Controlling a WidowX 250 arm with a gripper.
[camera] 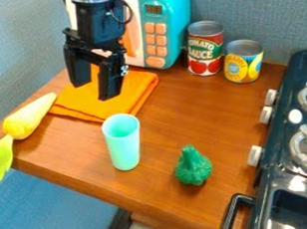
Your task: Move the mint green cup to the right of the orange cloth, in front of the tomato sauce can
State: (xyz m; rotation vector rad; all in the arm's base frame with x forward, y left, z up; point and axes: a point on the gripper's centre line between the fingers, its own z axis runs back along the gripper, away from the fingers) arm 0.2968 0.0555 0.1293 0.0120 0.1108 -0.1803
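Camera view: see a black two-finger robot gripper [95, 91] up near the top left, at the end of a black robot arm [94, 21]. Hangs down over a folded, flat, bright orange cloth [137, 85]. Has jaws wide apart, like an open mouth. Look through the gap and see some of the cloth. Find the cloth on a brown wooden table [163, 118], near the back, just in front of a toy microwave [171, 12] in blue-green and white, with orange buttons.

Look left of the cloth for a long, pale yellow toy vegetable [24, 121] with a green leafy top. Lies on its side, with the thin end near the cloth and the green top poking out past the table's edge. Look in front of the cloth for a tall, smooth, mint-green cup [124, 144]. Stands upright, open end up. Next, go right and a bit nearer the front to find a small, bumpy, dark green toy broccoli [193, 168], stem pointing up.

At the back, to the right of the microwave, see two metal cans: a tall red and green can [207, 55] with tomatoes on it, and a shorter yellow and blue can [244, 62] just beside it. Along the right side, see a dark toy stove [277, 164] with round burners, pale knobs and a black handle [234, 212] at the front.
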